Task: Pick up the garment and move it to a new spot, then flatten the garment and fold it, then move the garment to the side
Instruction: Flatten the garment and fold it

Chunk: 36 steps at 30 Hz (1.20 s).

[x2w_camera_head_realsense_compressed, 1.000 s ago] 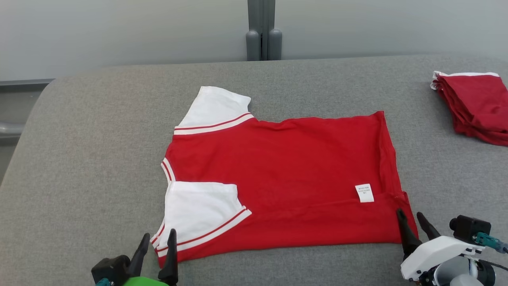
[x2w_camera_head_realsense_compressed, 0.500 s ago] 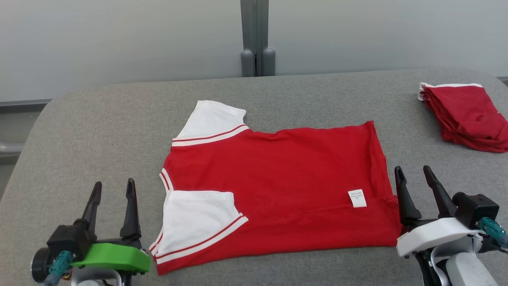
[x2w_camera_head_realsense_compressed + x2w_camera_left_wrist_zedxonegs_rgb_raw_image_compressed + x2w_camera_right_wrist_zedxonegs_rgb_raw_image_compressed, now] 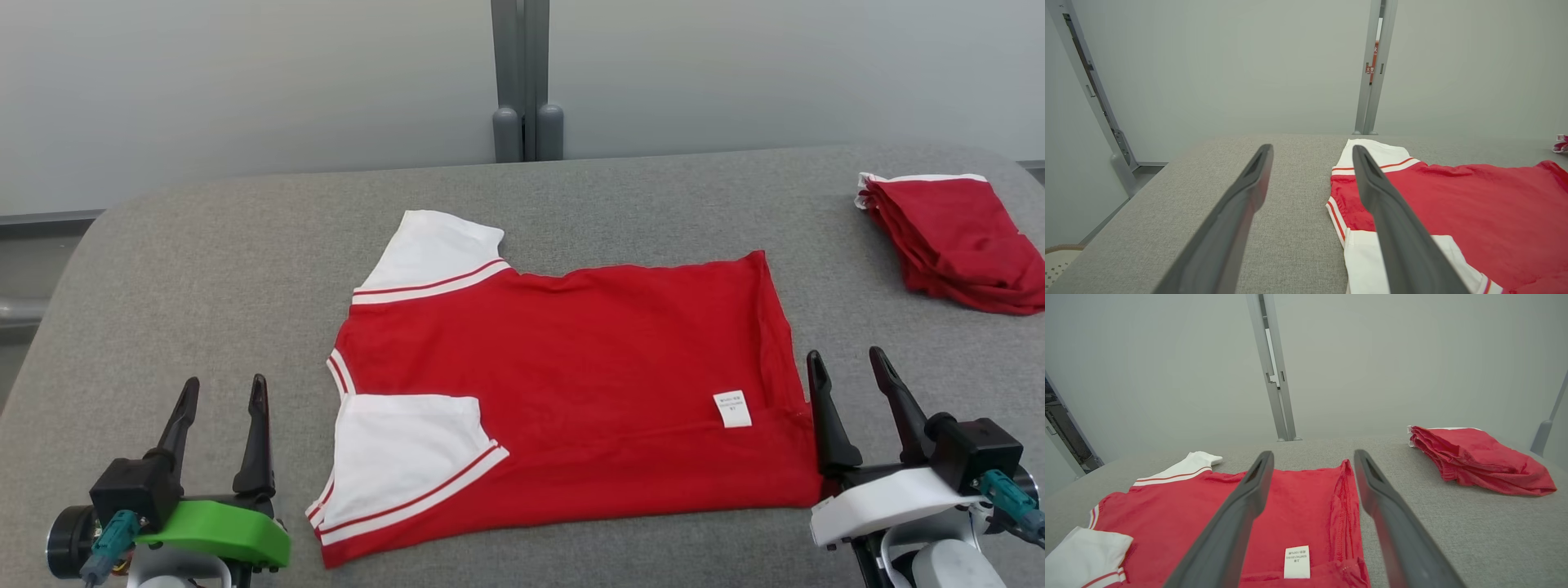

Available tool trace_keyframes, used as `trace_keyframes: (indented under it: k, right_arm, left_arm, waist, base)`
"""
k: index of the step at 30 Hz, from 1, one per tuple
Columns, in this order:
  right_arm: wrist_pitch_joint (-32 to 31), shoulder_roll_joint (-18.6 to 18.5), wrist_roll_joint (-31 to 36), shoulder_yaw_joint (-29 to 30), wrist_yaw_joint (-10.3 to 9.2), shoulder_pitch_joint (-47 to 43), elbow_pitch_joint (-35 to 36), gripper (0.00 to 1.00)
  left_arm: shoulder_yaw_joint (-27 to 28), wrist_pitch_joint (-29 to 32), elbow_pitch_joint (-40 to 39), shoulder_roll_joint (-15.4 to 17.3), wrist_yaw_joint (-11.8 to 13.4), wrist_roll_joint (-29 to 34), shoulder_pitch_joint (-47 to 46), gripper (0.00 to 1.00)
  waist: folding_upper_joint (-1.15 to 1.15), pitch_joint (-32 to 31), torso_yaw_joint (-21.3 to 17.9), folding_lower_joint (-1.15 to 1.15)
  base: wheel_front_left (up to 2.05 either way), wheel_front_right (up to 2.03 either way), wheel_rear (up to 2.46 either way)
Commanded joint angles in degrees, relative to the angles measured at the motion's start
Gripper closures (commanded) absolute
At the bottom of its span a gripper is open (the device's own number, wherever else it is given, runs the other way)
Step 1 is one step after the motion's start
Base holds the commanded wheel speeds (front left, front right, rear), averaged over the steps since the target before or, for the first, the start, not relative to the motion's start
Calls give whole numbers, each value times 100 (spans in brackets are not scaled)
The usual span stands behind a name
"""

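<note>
Mid-fold: your left gripper (image 3: 225, 381) and right gripper (image 3: 845, 355) hover, fingers released and empty. Next you likely grasp the garment (image 3: 571, 367) along its 12 o'clock edge.

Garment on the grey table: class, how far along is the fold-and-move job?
Done: the garment lies flat, its near edge folded over. In hand: nothing; the left tool and right tool stand open at its ends. Left: further folds, then moving it aside, perhaps toward the red pile.

Head view high over table (image 3: 204, 269), both wrist views low, facing wall (image 3: 1208, 61), sharing garment (image 3: 571, 367)
</note>
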State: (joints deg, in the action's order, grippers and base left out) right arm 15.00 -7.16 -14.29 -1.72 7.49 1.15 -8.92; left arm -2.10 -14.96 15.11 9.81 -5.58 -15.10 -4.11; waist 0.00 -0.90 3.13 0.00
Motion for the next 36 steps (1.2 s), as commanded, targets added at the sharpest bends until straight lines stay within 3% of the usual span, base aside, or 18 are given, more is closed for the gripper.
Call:
trace_keyframes:
  k: [1, 13, 36]
  right_arm:
    - [21, 12, 42, 6, 0, -94, -12, 0]
    - [22, 74, 156, 12, 0, -190, -73, 0]
    - [-14, 78, 223, -59, 0, -107, -259, 0]
  left_arm:
    - [-19, -6, 39, 17, -29, -68, -64, 0]
    - [53, -19, 141, -34, 90, -125, 118, 0]
    - [83, -23, 142, -75, 96, -80, 208, 0]
  waist:
    - [0, -5, -1, 0]
    - [0, 0, 6, 0]
    - [0, 11, 40, 0]
  base:
    - [0, 0, 0]
    - [0, 0, 0]
    - [0, 0, 0]
